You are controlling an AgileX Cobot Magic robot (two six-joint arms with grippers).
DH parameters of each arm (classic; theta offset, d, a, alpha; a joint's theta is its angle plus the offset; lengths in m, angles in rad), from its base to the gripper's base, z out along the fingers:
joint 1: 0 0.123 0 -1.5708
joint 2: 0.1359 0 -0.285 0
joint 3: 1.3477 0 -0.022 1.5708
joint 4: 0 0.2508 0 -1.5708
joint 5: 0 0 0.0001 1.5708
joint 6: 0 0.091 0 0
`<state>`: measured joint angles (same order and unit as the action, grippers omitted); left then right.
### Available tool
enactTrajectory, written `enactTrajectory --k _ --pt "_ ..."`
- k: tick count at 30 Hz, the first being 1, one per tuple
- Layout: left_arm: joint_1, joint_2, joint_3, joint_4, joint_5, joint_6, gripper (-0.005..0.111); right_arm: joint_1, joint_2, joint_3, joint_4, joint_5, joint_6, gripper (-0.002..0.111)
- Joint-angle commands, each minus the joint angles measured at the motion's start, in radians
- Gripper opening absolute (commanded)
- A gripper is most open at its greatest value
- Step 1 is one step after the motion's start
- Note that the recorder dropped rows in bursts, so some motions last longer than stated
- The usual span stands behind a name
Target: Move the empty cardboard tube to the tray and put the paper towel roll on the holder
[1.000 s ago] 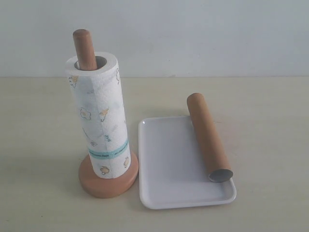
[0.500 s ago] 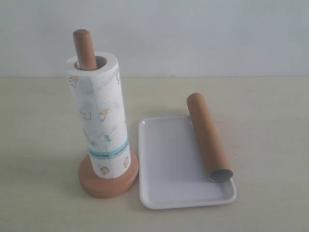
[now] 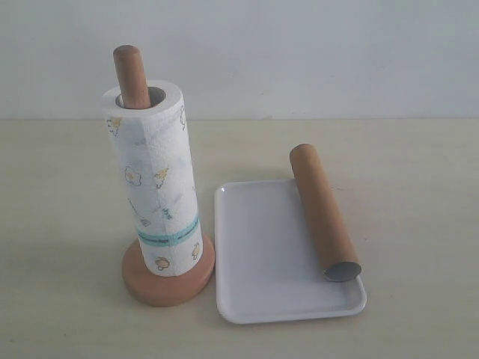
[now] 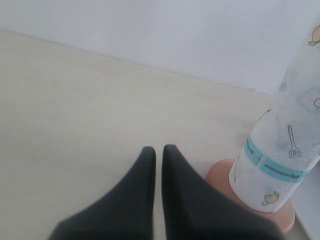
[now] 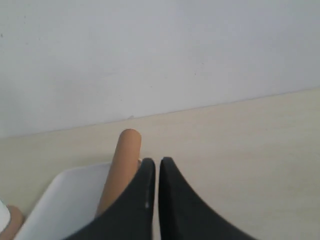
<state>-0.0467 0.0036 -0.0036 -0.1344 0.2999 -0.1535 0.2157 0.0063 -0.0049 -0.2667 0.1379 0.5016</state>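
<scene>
The paper towel roll [image 3: 153, 183] stands upright on the wooden holder [image 3: 168, 278], the post's round top [image 3: 129, 69] poking out of its core. The brown cardboard tube [image 3: 322, 213] lies along the right side of the white tray [image 3: 262, 254], its far end past the rim. Neither gripper shows in the exterior view. In the left wrist view my left gripper [image 4: 158, 150] is shut and empty, apart from the roll [image 4: 285, 145] and the holder base [image 4: 220, 175]. My right gripper [image 5: 157, 162] is shut and empty, beside the tube [image 5: 120, 167] and tray [image 5: 65, 200].
A pale beige tabletop [image 3: 75, 187] runs back to a plain white wall [image 3: 299, 52]. The tray sits right next to the holder's base.
</scene>
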Motion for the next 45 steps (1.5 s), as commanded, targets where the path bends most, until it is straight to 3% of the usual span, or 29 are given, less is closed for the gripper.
enactTrajectory --k 1,3,8,45 --pt "0.003 -0.004 0.004 -0.008 -0.011 0.006 0.004 -0.007 -0.006 0.005 0.208 0.062 -0.373 0.003" --pt "0.003 -0.004 0.004 -0.008 -0.011 0.006 0.004 -0.007 -0.006 0.005 0.275 0.096 -0.485 0.003" --pt "0.003 -0.004 0.004 -0.008 -0.011 0.006 0.004 -0.007 -0.006 0.005 0.306 0.197 -0.543 0.003" --pt "0.003 -0.004 0.004 -0.008 -0.011 0.006 0.004 -0.007 -0.006 0.005 0.31 0.197 -0.534 0.003"
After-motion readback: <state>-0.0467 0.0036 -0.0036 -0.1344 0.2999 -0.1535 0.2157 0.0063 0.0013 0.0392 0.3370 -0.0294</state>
